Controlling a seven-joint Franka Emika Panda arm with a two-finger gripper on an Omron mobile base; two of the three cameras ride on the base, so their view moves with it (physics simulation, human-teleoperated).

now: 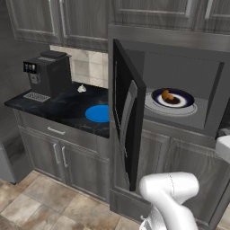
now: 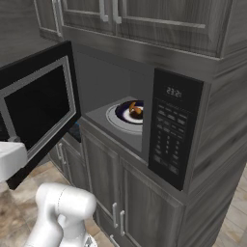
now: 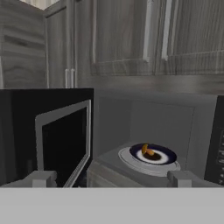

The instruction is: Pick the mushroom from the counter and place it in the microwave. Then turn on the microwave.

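Resting on the plate (image 1: 185,102) inside the microwave (image 2: 176,130), the mushroom (image 1: 167,95) is placed, the wide-open empty gripper (image 3: 111,178) is facing the cavity, and closing the door (image 2: 38,103) is looking due next.

Black coffee machine (image 1: 48,72) standing at the back left, against the wall. Small whitish garlic-like lump (image 1: 81,88) just right of it, near the tiled backsplash (image 1: 90,65). Round blue plate (image 1: 98,113) lying flat toward the front edge, well apart from the lump. Dark-rimmed white plate (image 1: 179,98) resting on a pale round turntable (image 1: 152,106). Tan tiled floor (image 1: 40,204) below.
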